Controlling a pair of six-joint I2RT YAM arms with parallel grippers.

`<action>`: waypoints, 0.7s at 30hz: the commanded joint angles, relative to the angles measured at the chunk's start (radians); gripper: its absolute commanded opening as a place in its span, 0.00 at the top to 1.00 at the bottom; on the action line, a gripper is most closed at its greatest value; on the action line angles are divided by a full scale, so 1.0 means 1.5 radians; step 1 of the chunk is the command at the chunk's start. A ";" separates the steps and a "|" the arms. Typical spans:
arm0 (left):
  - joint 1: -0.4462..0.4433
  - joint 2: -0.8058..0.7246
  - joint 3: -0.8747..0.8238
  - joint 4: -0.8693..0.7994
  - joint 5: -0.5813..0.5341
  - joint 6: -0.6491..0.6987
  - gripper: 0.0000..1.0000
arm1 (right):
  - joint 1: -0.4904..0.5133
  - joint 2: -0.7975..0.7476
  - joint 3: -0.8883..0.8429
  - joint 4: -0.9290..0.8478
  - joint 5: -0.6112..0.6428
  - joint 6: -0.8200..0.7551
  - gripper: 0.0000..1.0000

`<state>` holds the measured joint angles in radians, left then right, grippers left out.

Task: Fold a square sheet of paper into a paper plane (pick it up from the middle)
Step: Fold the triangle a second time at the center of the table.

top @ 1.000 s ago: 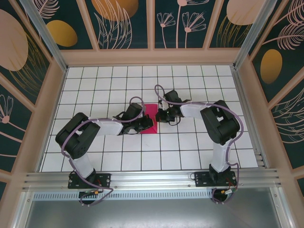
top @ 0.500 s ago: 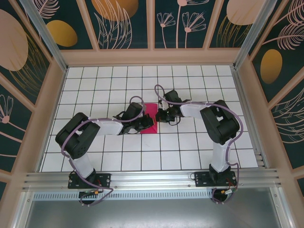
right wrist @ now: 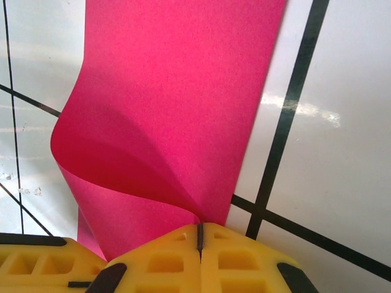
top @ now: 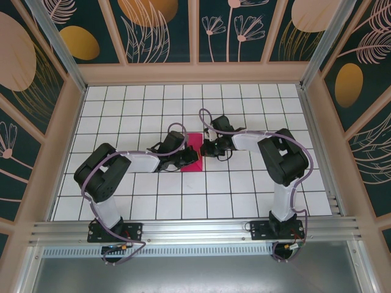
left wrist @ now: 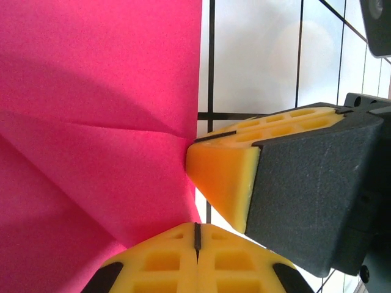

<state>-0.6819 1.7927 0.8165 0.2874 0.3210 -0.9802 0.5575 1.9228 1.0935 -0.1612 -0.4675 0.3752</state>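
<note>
right wrist: paper [right wrist: 183, 91] curl at gripper [right wrist: 198, 233]

The 2 arms bend inward; left pincer [top: 192, 159] and right pincer [top: 205, 148] closed, tips close together.

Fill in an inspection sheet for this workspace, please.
Surface: white gridded table.
Job's things: square sheet of paper, magenta, creased, one edge curled up, lying mid-table.
Clutter: nothing seen.
Grippers: left gripper shut, tips at the paper's edge; right gripper shut, seemingly pinching the curled edge.
Cables: purple cables loop along both arms.
Surroundings: floral wall panels; metal rail at the near edge.
</note>
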 commanded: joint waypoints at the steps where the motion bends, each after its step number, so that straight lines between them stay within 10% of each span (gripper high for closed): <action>1: 0.000 0.015 0.015 -0.005 -0.011 0.013 0.97 | -0.003 -0.025 0.006 -0.009 0.014 -0.007 1.00; 21: 0.000 0.027 0.016 -0.012 -0.007 0.014 0.96 | -0.003 -0.028 0.004 -0.002 0.023 -0.004 1.00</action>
<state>-0.6819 1.8179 0.8196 0.2848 0.3138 -0.9802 0.5575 1.9156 1.0935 -0.1608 -0.4484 0.3752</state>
